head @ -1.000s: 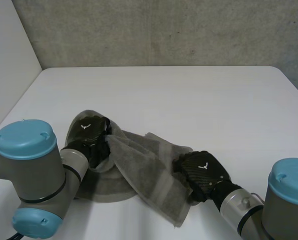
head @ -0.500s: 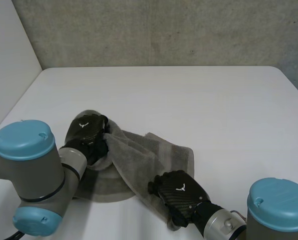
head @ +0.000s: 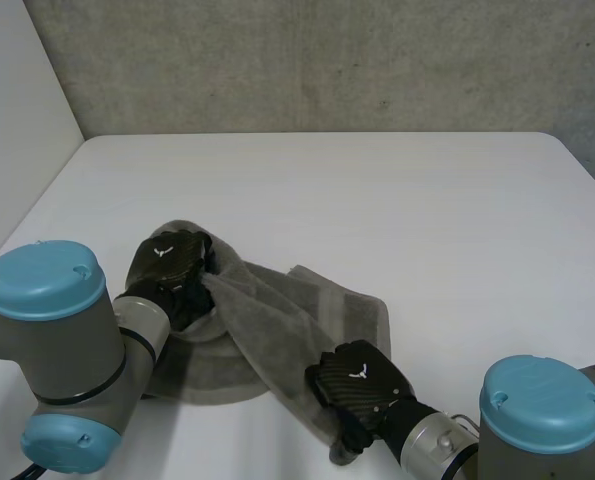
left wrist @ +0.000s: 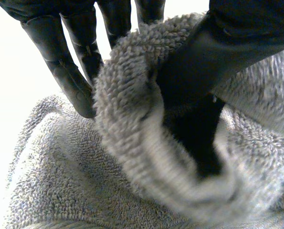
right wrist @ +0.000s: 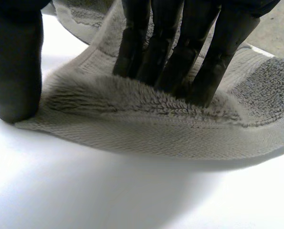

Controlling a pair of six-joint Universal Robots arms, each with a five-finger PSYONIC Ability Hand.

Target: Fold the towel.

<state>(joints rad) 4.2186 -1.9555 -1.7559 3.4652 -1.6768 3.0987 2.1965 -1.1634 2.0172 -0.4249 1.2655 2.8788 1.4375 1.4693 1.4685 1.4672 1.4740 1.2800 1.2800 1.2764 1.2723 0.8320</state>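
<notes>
A grey towel (head: 277,310) lies crumpled on the white table (head: 397,200), near the front left. My left hand (head: 167,262) is at the towel's far left end. In the left wrist view its fingers (left wrist: 65,67) and thumb (left wrist: 213,52) pinch a thick roll of towel (left wrist: 127,124) lifted off the rest. My right hand (head: 362,378) sits on the towel's near corner. In the right wrist view its fingers (right wrist: 180,47) dig into the cloth (right wrist: 156,129) just behind the hem, the thumb (right wrist: 13,71) stands at the edge, and a ridge of cloth is bunched between them.
The table's front edge is out of view. A grey wall stands behind the table and a pale wall at its left. Bare tabletop stretches behind and to the right of the towel.
My right hand has moved from the towel's right side to its near corner, and its fingers have closed onto the cloth. The left hand has kept its grip, shifting slightly.
</notes>
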